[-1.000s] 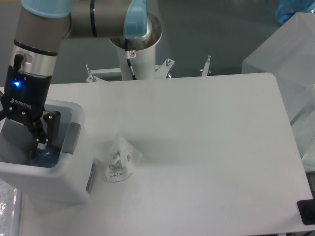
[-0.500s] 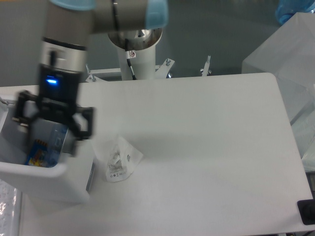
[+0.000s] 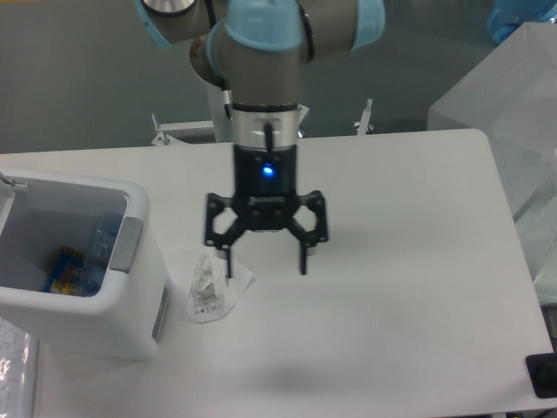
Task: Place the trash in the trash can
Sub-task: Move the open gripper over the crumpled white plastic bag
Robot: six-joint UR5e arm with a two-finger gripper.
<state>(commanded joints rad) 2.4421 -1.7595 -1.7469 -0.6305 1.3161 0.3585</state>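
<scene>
The white trash can [image 3: 83,326] stands at the table's left edge. Inside it I see the clear bluish bottle [image 3: 104,239] against the right wall and a blue-and-yellow packet [image 3: 68,272] at the bottom. The crumpled transparent wrapper [image 3: 209,292] with its small white label lies on the table just right of the can. My gripper [image 3: 265,266] hangs open above the table, its left finger [image 3: 228,259] right over the wrapper's upper right edge. Nothing is between the fingers.
A translucent white box [image 3: 513,113] stands off the table's right rear corner, with a blue object [image 3: 513,17] behind it. The arm's white mounting column [image 3: 248,117] rises behind the table's back edge. A small black item [image 3: 542,374] sits at the front right corner.
The gripper has moved away from the trash can and swung right, now over the table beside the wrapper. The bottle stays in the can.
</scene>
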